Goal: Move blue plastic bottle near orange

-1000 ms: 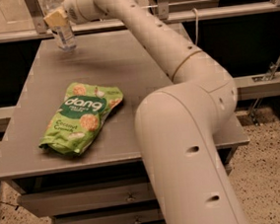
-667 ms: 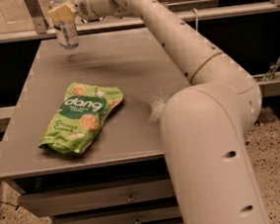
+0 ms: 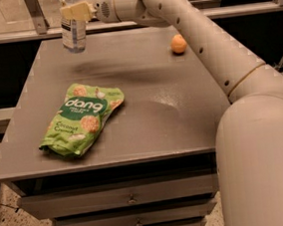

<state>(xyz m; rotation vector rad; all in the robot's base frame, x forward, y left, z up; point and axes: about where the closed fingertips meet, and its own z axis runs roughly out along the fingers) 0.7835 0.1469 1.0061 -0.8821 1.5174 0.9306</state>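
The blue plastic bottle (image 3: 73, 29) is a small clear bottle with a pale label. It hangs upright above the table's far left part. My gripper (image 3: 75, 11) is shut on the bottle's upper part, and the cap is out of view past the picture's top edge. The orange (image 3: 178, 44) sits on the grey table (image 3: 145, 99) at the far right, well to the right of the bottle and partly next to my arm.
A green snack bag (image 3: 80, 118) lies on the table's front left. My arm (image 3: 199, 39) reaches across the table's right side. A rail runs behind the table's back edge (image 3: 19, 35). Drawers (image 3: 130, 198) are below the front edge.
The bottle has risen off the table in my gripper and moved right. The arm has swung, and the orange has come into view.
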